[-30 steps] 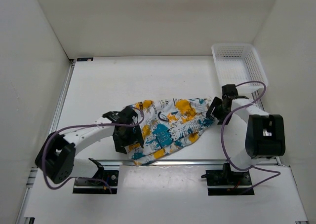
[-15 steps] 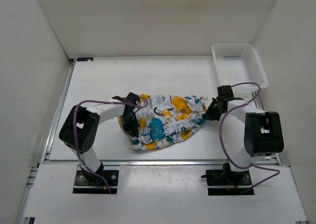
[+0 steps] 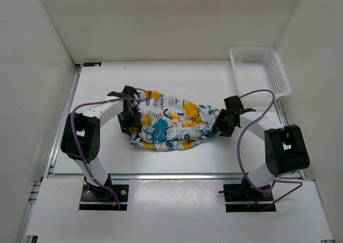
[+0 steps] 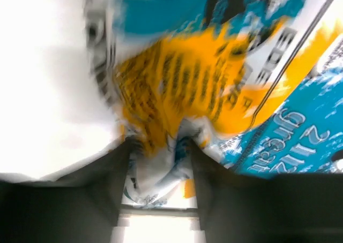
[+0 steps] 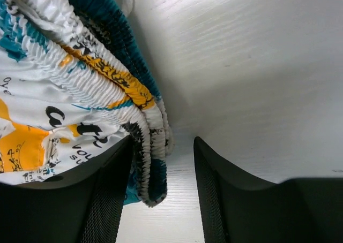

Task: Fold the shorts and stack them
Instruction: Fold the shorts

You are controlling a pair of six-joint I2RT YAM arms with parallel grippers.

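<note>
We count one pair of shorts [image 3: 171, 126], crumpled on the table [image 3: 177, 82] well left of the one white basket [image 3: 282, 74], and two grippers: the left gripper [image 4: 159, 146], at the end farther from the basket, is parted over bunched cloth; the right gripper [image 5: 163, 141], at the nearer end, stands parted, the waistband [image 5: 107, 77] beside one finger.

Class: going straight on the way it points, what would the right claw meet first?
Probably the waistband of the shorts, which lies ahead between the fingers of the right claw; the bare table is just to one side.
</note>
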